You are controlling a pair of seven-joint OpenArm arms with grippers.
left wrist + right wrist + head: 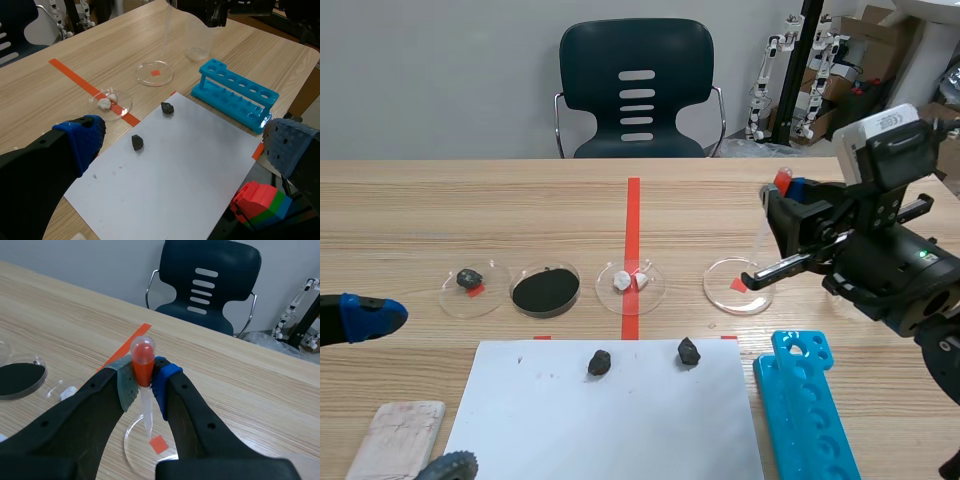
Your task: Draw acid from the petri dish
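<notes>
Fingers of the right gripper (143, 385) are closed on the orange-red bulb of a dropper (142, 358), one grey-green pad and one blue pad pressing its sides. The dropper hangs upright, and its clear stem points down into a clear petri dish (724, 292) that sits over a red tape square. Whether the tip touches the dish floor cannot be determined, and no liquid can be made out in the dish. The left gripper (185, 142) is raised above the near left of the table (470, 200), fingers spread wide with nothing between them. Three further dishes stand in a row to the left of the petri dish: one with white lumps (631, 281) on the red centre line, one with black powder (546, 290), and one with a small dark lump (472, 279). Nearer the robot lies a white paper sheet (610, 425) bearing two dark stones (599, 362), well apart from each other. A blue test-tube rack (810, 410) lies just beside the sheet's right edge. A dark chair (636, 90) stands beyond the far side of the table.
</notes>
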